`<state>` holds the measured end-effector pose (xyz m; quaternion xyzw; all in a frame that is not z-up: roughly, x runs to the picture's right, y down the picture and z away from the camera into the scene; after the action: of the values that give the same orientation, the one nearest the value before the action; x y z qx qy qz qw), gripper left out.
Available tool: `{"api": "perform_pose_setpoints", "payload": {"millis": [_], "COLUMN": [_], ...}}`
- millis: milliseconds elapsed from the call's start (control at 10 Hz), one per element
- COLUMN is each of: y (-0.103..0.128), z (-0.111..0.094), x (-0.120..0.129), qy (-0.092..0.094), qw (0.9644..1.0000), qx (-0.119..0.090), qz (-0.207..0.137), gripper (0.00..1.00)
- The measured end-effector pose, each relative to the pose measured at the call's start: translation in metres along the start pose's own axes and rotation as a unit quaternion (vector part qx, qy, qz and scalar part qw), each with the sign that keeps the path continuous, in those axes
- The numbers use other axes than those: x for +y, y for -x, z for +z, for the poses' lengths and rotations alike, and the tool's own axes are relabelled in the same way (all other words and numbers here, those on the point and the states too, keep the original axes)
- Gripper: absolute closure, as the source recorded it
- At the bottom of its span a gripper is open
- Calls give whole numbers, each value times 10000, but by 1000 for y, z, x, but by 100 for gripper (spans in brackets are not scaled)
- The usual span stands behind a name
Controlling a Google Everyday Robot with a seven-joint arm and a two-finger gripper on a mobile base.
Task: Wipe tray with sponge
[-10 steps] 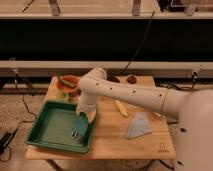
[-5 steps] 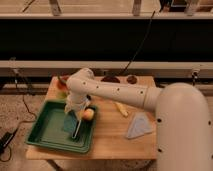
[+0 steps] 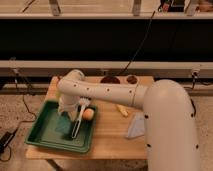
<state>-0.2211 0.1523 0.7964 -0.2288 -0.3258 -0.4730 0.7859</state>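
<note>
The green tray (image 3: 45,137) lies on the left part of the wooden table. A teal patch that looks like the sponge (image 3: 63,126) hangs from my gripper's fingers above the tray floor. My gripper (image 3: 65,109) hangs from the white arm over the tray's back half, just above and behind the sponge. A white-handled brush (image 3: 78,121) lies slanted across the tray, right of the gripper.
A small orange round thing (image 3: 88,114) sits at the tray's right rim. A yellow piece (image 3: 121,110) and a light blue-grey folded cloth (image 3: 136,128) lie on the table to the right. Two dark items (image 3: 110,80) stand at the back edge. Cables run on the floor at left.
My arm has swung left and bent further over the tray. The gripper has moved from the tray's right side toward its back middle.
</note>
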Motion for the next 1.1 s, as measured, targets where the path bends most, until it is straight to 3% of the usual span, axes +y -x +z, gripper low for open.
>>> {"api": "perform_pose_setpoints", "payload": {"millis": [500,1100], "y": [7,-13], "z": [21,33], "x": [-19,-4], "qy": [56,283], "qw": [9998,9984], "qx": [167,430], "qz": [-10,225], "gripper": [100,100]}}
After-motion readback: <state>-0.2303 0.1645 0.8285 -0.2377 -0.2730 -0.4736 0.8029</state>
